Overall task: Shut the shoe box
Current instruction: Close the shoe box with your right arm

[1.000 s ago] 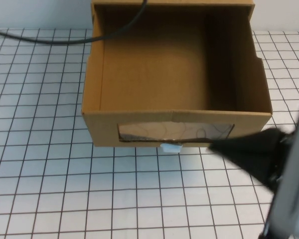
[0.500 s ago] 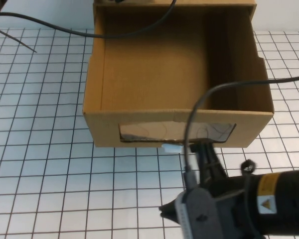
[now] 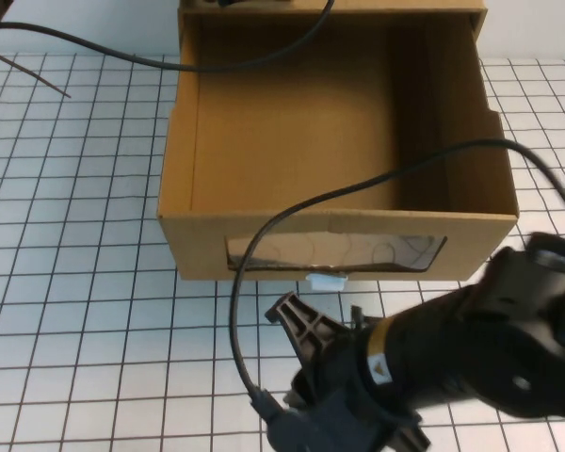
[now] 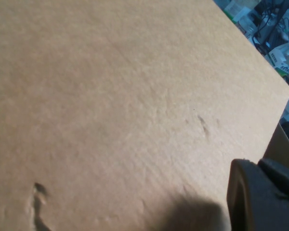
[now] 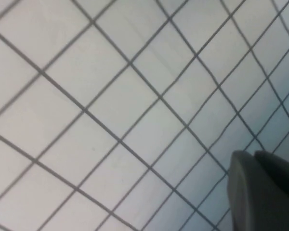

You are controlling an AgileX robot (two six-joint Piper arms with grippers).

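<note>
A white table (image 3: 75, 282) ruled with a thin dark grid fills the high view, matte and flat. A thin black cable (image 3: 94, 45) crosses its far left corner and runs over the rim of the shoe box (image 3: 292, 132). The box is plain brown corrugated cardboard — a pulled-out drawer, open at the top, sitting at the far middle of the table with its bare interior showing. Its front panel carries a wide clear plastic window (image 3: 334, 252), glossy and faintly marked, and a small white pull tab (image 3: 326, 280) just below it. The far edge of the box is cut off by the frame.

The left gripper (image 4: 260, 197) appears as a dark sliver at the top edge of the high view, and in the left wrist view as a dark rounded corner over a smooth, slightly dented cardboard face; whether it is open or closed cannot be told.

The right gripper (image 3: 297, 325) sits near the front panel, just below and left of the tab — black, bulky, with a yellow warning label on the arm behind it. Its finger spacing cannot be made out; nothing shows it touching the box.
</note>
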